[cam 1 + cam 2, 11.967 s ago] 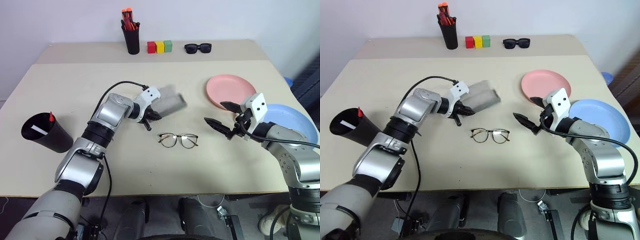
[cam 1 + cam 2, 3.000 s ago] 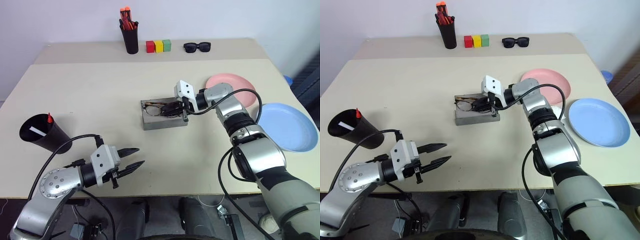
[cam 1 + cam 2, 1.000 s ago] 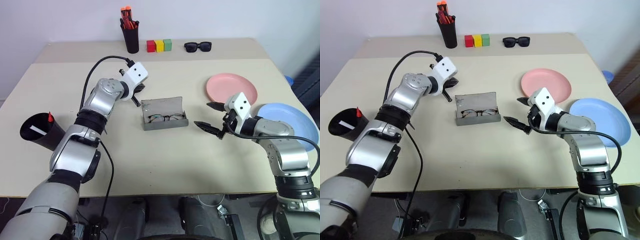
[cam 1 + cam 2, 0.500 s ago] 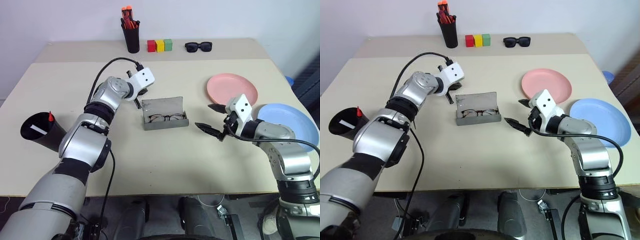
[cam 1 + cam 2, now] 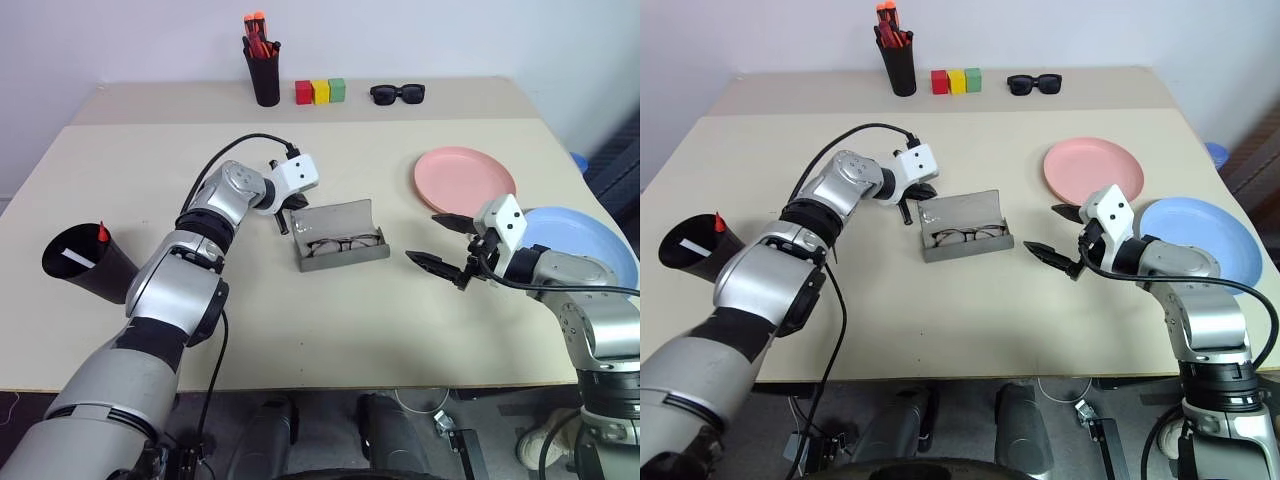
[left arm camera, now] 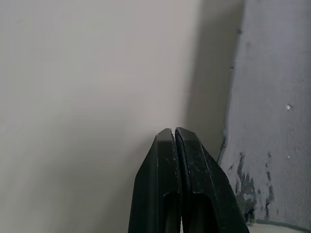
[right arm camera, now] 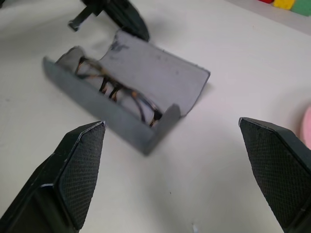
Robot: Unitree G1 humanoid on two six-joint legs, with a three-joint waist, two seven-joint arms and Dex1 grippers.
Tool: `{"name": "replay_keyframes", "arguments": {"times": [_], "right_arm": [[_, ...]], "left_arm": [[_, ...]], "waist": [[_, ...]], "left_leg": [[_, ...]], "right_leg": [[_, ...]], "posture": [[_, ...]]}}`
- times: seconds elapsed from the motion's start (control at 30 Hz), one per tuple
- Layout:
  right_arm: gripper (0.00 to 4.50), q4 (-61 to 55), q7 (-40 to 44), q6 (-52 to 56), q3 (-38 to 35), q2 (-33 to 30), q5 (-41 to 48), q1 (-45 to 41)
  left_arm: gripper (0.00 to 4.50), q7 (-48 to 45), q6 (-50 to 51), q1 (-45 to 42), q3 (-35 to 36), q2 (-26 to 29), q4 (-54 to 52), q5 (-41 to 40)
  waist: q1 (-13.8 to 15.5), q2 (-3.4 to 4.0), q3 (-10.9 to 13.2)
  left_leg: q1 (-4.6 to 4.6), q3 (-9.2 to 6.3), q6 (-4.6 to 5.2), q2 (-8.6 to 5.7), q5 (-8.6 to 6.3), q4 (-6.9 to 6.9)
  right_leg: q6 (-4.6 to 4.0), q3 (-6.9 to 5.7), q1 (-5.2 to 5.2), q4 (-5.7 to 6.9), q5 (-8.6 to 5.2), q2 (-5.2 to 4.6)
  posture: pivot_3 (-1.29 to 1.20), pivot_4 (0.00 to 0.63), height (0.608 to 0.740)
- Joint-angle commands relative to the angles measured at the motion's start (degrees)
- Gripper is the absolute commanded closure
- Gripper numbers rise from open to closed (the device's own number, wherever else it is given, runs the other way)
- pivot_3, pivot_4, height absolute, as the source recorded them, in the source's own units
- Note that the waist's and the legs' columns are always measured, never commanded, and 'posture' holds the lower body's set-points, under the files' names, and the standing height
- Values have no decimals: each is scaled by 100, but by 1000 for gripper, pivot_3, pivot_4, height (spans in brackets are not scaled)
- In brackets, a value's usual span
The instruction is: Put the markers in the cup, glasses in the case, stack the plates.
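The grey case (image 5: 341, 222) lies open mid-table, lid up, with the glasses (image 5: 345, 243) inside it. My left gripper (image 5: 287, 218) is shut and empty, its tips against the back of the lid at the case's left end; the lid (image 6: 272, 121) fills one side of the left wrist view. To the right of the case my right gripper (image 5: 443, 243) hovers open and empty, facing it. At the right lie the pink plate (image 5: 465, 178) and the blue plate (image 5: 590, 245), side by side. The black cup (image 5: 85, 268) at the left edge holds the red marker (image 5: 103, 234) and the white marker (image 5: 72, 259).
Along the back stand a black pen holder (image 5: 265, 78) with orange-tipped pens, three coloured blocks (image 5: 319, 92) and black sunglasses (image 5: 397, 94). Bare tabletop stretches in front of the case and between the case and the cup.
My left gripper has swung right onto the lid's back, and the case has slid and turned a little to the right. My right gripper has drawn back slightly to the right.
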Motion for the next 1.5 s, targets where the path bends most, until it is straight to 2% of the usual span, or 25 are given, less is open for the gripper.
{"name": "replay_keyframes", "arguments": {"times": [0.03, 0.2, 0.37, 0.47, 0.83, 1.03, 1.23, 1.37, 1.5], "right_arm": [[0, -165, -31, -78, -166, -106, 112, -14], [0, -103, -33, -100, -134, -101, 103, -25], [0, -22, -12, -103, -113, -114, 98, -72], [0, 6, -4, -109, -109, -122, 93, -94], [0, -25, -33, -96, -93, -91, 100, -79], [0, -86, -78, -86, -105, -71, 116, -21], [0, -121, -105, -48, -141, -95, 142, 7], [0, -115, -117, -25, -168, -115, 156, 0], [0, -44, -136, -68, -203, -125, 147, 47]], "left_arm": [[4464, -720, -82, 70, 272, 187, -743, -380], [4464, -1406, 536, 499, 366, 443, -2083, -731], [4464, -1624, 1267, 1011, 299, 533, -3279, -884], [4464, -1389, 1356, 1230, 341, 502, -3665, -883], [4464, -220, 1332, 1084, 341, 340, -3352, -666], [4464, 788, 1044, 913, -12, 165, -2638, 8], [4464, 284, 961, 938, -135, 16, -2526, -127], [4464, -634, 1436, 1064, 140, -43, -3090, -831], [4464, -1291, 2137, 1406, 83, 259, -4071, -1158]], "waist": [[-11, 0, 0], [-21, 0, 0], [-9, 1, 0], [-3, 1, 0], [2, 1, -1], [11, 1, -1], [8, 1, 0], [4, 1, 0], [-30, 2, -1]], "left_leg": [[0, 0, 0, 0, 0, 0], [1, 0, 0, 2, 0, 0], [1, -1, 0, 2, 0, 5], [1, -3, 0, 2, 0, 8], [2, -4, 1, 2, -1, 20], [3, -4, 1, 1, -1, 22], [2, -4, 2, 0, -1, 23], [2, -4, 2, 0, -1, 23], [2, -4, 3, 2, -2, 23]], "right_leg": [[0, 0, 0, 1, 0, 0], [-1, 1, -1, 4, 0, 0], [-1, 1, 1, 5, 0, 0], [-1, 1, 2, 7, 0, 0], [-1, 1, 6, 11, 0, 1], [-1, 0, 8, 11, 0, 1], [-1, 0, 9, 10, 0, 1], [-1, 0, 9, 11, 0, 1], [-1, 0, 8, 11, 0, 1]], "posture": [[0, 150, 740], [0, 150, 740], [0, 150, 740], [0, 150, 740], [0, 150, 740], [0, 150, 740], [0, 150, 740], [0, 150, 740], [0, 150, 740]]}}
